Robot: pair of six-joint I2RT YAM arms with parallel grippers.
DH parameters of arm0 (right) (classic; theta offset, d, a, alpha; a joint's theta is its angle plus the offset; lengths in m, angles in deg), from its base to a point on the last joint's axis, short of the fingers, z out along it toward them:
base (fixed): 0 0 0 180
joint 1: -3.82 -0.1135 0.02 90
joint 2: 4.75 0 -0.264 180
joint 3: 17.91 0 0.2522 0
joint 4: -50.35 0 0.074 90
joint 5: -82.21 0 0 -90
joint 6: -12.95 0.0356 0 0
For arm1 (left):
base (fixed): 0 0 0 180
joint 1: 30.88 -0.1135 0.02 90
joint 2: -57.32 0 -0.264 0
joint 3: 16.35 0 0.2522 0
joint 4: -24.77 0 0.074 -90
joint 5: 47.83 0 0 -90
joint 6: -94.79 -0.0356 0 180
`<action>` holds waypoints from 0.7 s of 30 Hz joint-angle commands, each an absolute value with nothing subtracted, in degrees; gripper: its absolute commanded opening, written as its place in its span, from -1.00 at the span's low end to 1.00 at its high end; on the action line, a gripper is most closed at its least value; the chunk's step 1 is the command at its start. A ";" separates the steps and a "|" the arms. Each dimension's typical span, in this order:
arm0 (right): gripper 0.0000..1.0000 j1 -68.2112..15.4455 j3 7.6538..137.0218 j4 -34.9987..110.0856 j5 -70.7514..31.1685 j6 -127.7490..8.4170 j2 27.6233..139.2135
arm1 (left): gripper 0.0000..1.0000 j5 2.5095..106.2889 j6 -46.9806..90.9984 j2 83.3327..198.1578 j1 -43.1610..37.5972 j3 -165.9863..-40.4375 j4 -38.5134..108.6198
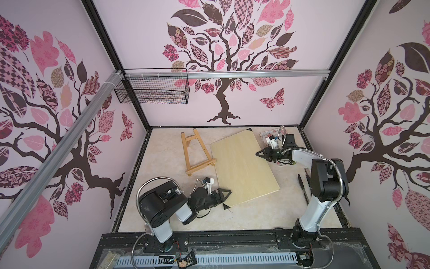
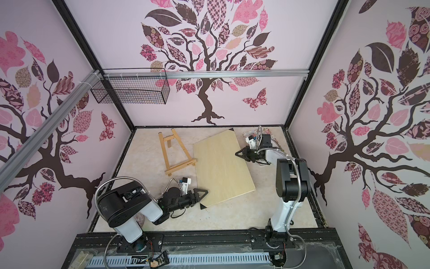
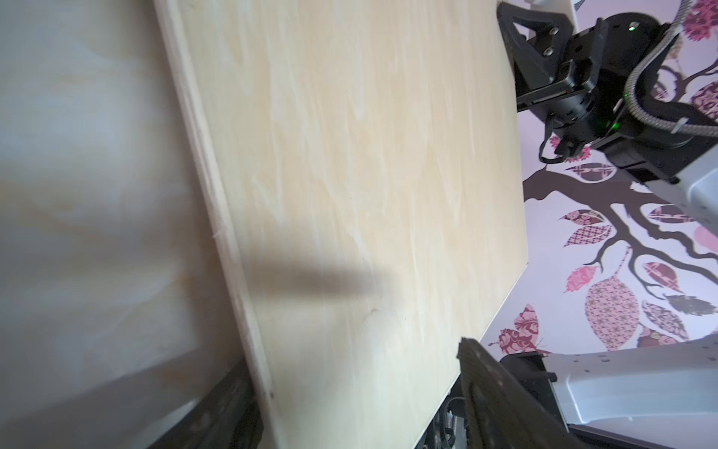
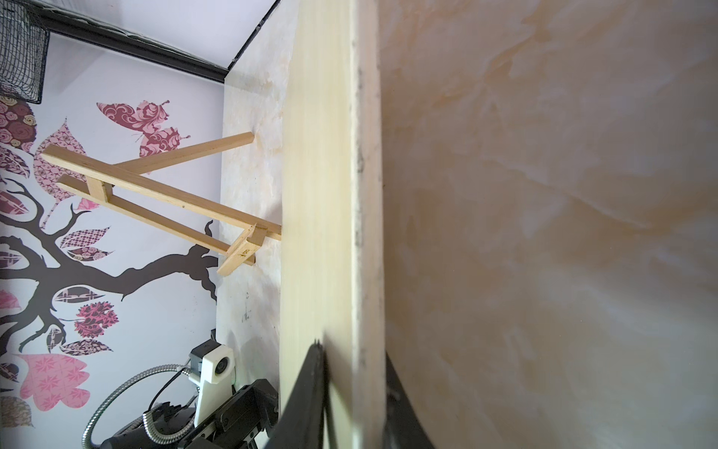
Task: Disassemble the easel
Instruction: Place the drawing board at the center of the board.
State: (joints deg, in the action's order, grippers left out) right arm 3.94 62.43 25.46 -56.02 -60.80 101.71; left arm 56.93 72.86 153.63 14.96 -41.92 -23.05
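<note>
Two wooden things: easel [image 1: 202, 165] looks light, stiff, graspable by a leg; my left gripper [image 1: 226, 196] gapes empty, right gripper [image 1: 257, 153] pinches the board [image 1: 244, 167] edge.

The left arm [image 1: 162, 207] and right arm [image 1: 325, 179] pair black joint housings with white link shells. Ribbed silver conduit [image 1: 338, 172] runs along each. The left tool [image 1: 226, 198] and right tool [image 1: 257, 154] are black, with triangular open-frame fingers. A white camera mount [image 1: 210, 181] is fixed at each wrist.
</note>
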 commanded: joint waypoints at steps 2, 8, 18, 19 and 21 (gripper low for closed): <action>-0.57 3.64 60.91 17.43 -34.89 -66.25 104.97 | 0.58 50.68 63.97 146.53 14.95 -44.73 14.06; -0.46 3.64 60.97 17.43 -34.49 -66.34 104.92 | 0.61 43.21 54.60 135.00 15.04 -54.58 43.84; -0.25 3.52 60.31 16.06 -31.84 -66.24 102.14 | 0.62 39.84 49.76 128.90 15.35 -59.96 54.37; -0.21 3.54 60.35 15.71 -31.17 -66.24 101.57 | 0.62 39.44 49.02 128.24 15.35 -60.76 55.89; -0.13 3.44 60.35 14.92 -30.27 -66.33 100.56 | 0.62 38.57 47.69 127.01 15.35 -62.52 58.56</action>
